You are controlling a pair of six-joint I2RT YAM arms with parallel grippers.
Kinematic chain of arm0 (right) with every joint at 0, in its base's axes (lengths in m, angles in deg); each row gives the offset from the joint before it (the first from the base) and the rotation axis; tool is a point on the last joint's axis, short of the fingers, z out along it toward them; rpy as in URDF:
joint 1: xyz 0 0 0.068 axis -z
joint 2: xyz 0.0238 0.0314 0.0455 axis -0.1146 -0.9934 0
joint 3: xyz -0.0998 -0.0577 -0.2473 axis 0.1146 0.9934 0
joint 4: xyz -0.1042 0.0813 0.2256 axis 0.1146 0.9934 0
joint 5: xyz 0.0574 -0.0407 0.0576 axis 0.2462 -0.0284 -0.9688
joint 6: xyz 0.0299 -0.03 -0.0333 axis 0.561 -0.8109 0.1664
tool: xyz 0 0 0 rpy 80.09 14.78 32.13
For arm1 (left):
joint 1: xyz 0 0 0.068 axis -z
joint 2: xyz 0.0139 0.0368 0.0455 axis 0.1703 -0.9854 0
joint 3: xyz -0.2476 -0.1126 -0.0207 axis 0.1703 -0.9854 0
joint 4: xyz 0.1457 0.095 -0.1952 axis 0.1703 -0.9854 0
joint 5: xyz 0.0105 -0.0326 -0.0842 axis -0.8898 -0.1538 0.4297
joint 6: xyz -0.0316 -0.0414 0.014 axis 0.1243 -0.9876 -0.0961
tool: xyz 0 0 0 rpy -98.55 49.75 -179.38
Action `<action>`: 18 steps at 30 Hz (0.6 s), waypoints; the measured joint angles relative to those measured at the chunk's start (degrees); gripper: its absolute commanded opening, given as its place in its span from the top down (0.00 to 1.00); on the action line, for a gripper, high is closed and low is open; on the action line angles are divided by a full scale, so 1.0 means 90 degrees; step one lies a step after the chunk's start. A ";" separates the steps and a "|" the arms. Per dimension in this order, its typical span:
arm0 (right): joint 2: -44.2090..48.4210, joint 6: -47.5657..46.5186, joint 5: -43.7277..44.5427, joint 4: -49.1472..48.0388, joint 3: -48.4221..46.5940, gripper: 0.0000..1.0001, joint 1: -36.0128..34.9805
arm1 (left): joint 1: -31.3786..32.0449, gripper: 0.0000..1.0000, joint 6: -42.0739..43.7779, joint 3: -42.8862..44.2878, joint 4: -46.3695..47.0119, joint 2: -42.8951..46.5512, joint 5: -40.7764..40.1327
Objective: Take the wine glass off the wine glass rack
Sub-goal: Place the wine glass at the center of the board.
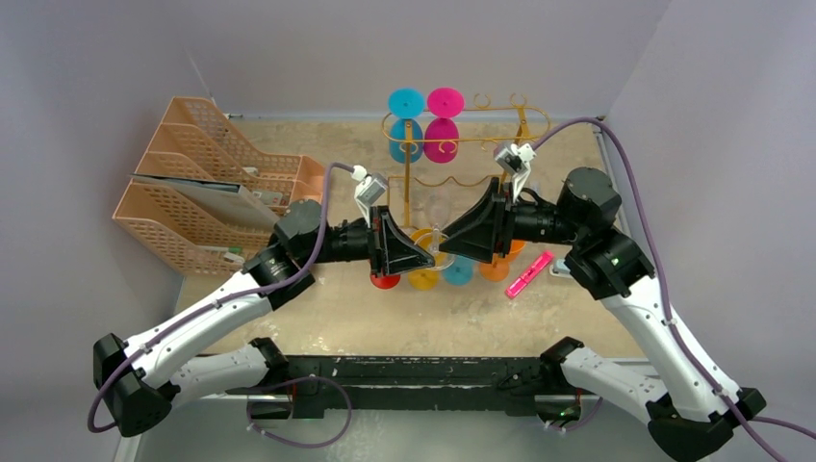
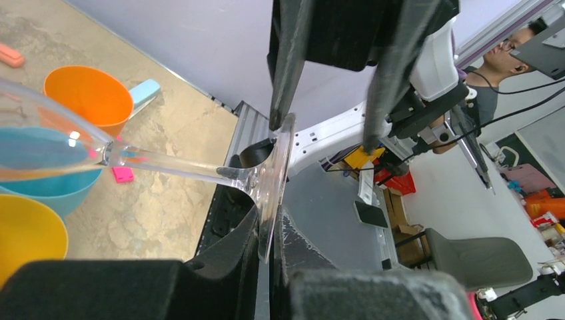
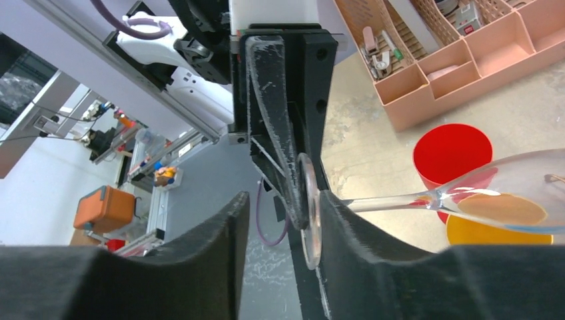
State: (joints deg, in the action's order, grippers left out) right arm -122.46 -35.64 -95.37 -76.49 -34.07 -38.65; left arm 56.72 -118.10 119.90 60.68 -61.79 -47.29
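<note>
A clear wine glass (image 1: 440,219) lies sideways between my two grippers, in front of the gold wire wine glass rack (image 1: 408,188). My left gripper (image 2: 273,220) is shut on the edge of the glass's round foot (image 2: 276,167). The stem runs away from me to the bowl (image 2: 40,147). My right gripper (image 3: 283,200) is open. The foot (image 3: 310,213) rests against its right finger, and the other finger stands apart. From above, the left gripper (image 1: 421,258) and the right gripper (image 1: 450,239) meet nose to nose. A blue and a pink glass (image 1: 443,120) hang on the rack.
Red (image 1: 385,280), yellow (image 1: 423,279), blue (image 1: 458,273) and orange (image 1: 496,269) cups stand under the grippers. A pink highlighter (image 1: 529,273) lies to their right. Peach mesh file trays (image 1: 207,183) fill the left side of the table.
</note>
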 measured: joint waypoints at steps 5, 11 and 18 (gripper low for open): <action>0.0124 0.0083 0.0036 0.0090 -0.0153 0.35 -0.0019 | 0.0000 1.00 0.0124 -0.0219 -0.0027 0.0168 0.0015; 0.0571 -0.0046 0.0814 0.0328 -0.0321 0.31 -0.0019 | -0.0002 1.00 0.0665 -0.0432 -0.0359 0.0721 0.0194; 0.0670 -0.0158 0.2195 0.1185 -0.0384 0.28 -0.0019 | -0.0002 1.00 0.1474 -0.0420 -0.0916 0.1054 0.0920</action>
State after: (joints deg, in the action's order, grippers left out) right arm -116.42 -37.06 -75.61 -65.83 -37.52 -38.83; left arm 56.70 -104.84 116.12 52.44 -52.30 -39.01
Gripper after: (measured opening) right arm 0.701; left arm 0.050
